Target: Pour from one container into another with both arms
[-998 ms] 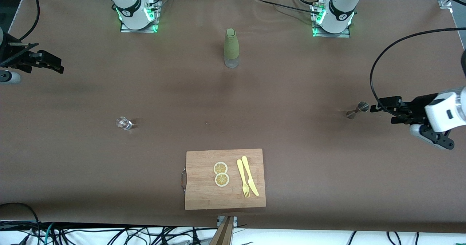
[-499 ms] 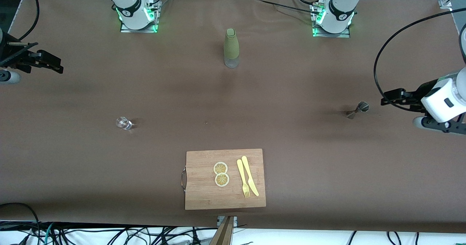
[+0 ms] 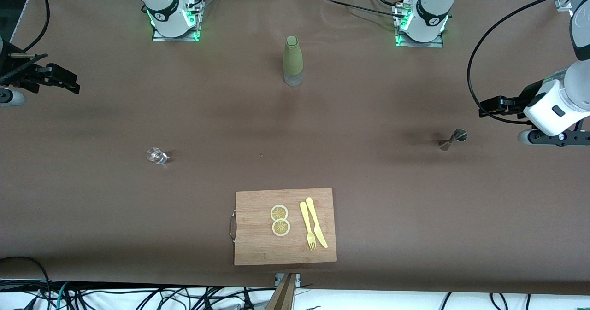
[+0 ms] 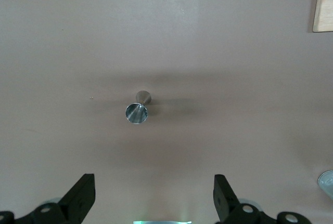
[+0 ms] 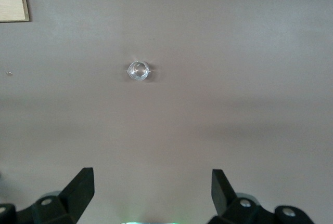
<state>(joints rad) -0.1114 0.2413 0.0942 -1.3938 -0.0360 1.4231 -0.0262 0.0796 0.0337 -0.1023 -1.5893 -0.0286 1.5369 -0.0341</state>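
Left hand [image 3: 489, 107] spread, empty, over table [image 3: 368, 172] at left arm's end; upright metal jigger [image 3: 452, 139] near it, nearer than to right hand [image 3: 64, 80]. Right hand spread, waits; small glass [image 3: 156, 155] stands toward right arm's end.

The tabletop [image 3: 138, 208] wears a matt brown covering, faintly creased; the jigger [image 3: 451, 139] is polished metal, mirror-bright inside [image 4: 136, 113]; the small glass [image 3: 156, 155] is clear and glossy; the cutting board [image 3: 258, 245] is pale smooth wood with a metal handle; the bottle [image 3: 293, 60] seems sleeved in rough olive cloth.
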